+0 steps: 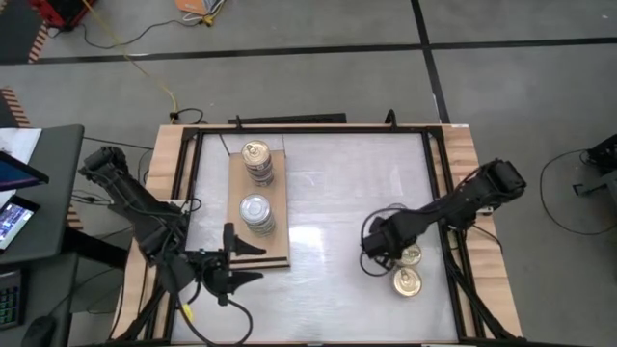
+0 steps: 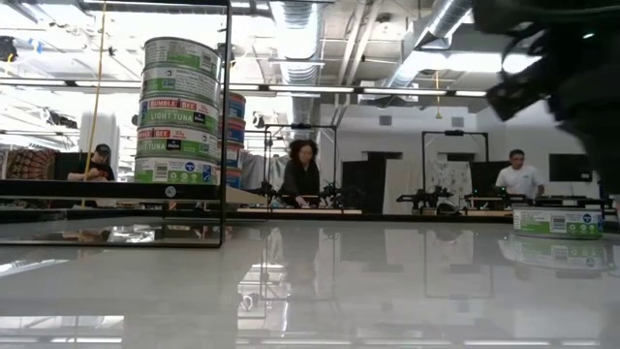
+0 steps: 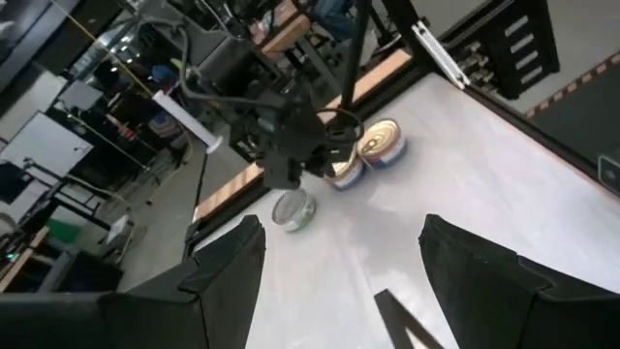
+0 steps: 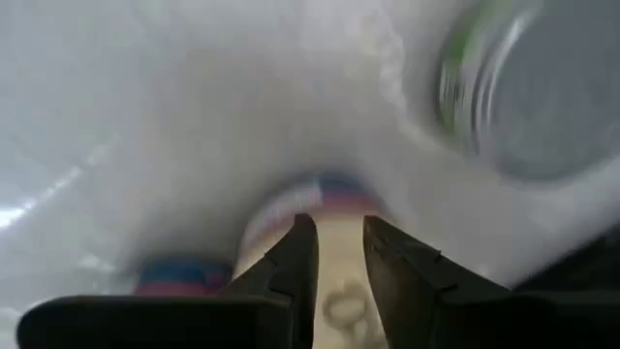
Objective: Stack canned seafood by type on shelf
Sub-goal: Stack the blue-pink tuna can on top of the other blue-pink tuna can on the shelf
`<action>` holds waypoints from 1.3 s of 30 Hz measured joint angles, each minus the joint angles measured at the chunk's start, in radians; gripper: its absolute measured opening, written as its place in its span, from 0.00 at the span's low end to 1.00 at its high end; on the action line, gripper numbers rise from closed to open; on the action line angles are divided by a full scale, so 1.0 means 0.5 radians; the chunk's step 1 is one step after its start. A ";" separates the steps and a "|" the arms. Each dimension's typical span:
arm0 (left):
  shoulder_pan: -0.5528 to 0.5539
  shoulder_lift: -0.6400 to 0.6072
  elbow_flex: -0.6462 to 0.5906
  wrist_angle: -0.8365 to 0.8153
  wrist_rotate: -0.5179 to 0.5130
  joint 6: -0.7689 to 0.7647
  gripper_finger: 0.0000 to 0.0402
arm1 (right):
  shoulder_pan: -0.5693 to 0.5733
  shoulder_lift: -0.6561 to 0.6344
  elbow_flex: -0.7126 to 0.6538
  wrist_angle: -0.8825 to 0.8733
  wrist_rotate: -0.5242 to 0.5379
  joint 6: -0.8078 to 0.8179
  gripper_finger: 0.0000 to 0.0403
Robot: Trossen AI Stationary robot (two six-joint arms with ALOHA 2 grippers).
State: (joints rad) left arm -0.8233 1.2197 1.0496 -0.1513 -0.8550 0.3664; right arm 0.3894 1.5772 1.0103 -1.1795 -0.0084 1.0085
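The shelf (image 1: 280,226) is a tan board at the table's left. On it stand a stack of gold-topped tins (image 1: 256,157) and a stack of silver-topped tins (image 1: 256,212); the stacks also show in the low view (image 2: 179,111). My left gripper (image 1: 246,262) is open and empty at the shelf's near end. My right gripper (image 1: 379,249) hangs over three loose tins at the right: two gold-topped tins (image 3: 383,141) (image 3: 344,173) and a silver-topped tin (image 3: 291,208). Its fingers (image 4: 300,257) are almost together, pointing down at a gold top (image 4: 337,296). My right gripper's fingertips stand on or just above the gold top (image 4: 339,242) of a loose tin, coming from above. I cannot tell whether they touch it. The tin sits flat on the table.
Black frame rails (image 1: 439,183) and wooden side rails (image 1: 472,164) border the white tabletop (image 1: 328,193), which lies bare between the shelf and the loose tins. People stand at benches in the room beyond (image 2: 302,174). A monitor and desk (image 1: 29,193) are off the left side.
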 joint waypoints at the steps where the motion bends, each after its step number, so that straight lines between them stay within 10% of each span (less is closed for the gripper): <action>1: -0.010 -0.008 0.000 -0.019 -0.013 -0.003 0.66 | -0.036 0.000 0.000 0.031 0.021 -0.038 0.30; 39: -0.049 -0.051 0.000 -0.153 -0.054 -0.150 0.66 | -0.100 0.223 0.089 -0.025 0.024 -0.197 0.30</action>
State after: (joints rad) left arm -0.8478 1.1942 1.0496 -0.2276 -0.8822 0.2913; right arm 0.3395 1.6888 1.0547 -1.1919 0.0034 0.9099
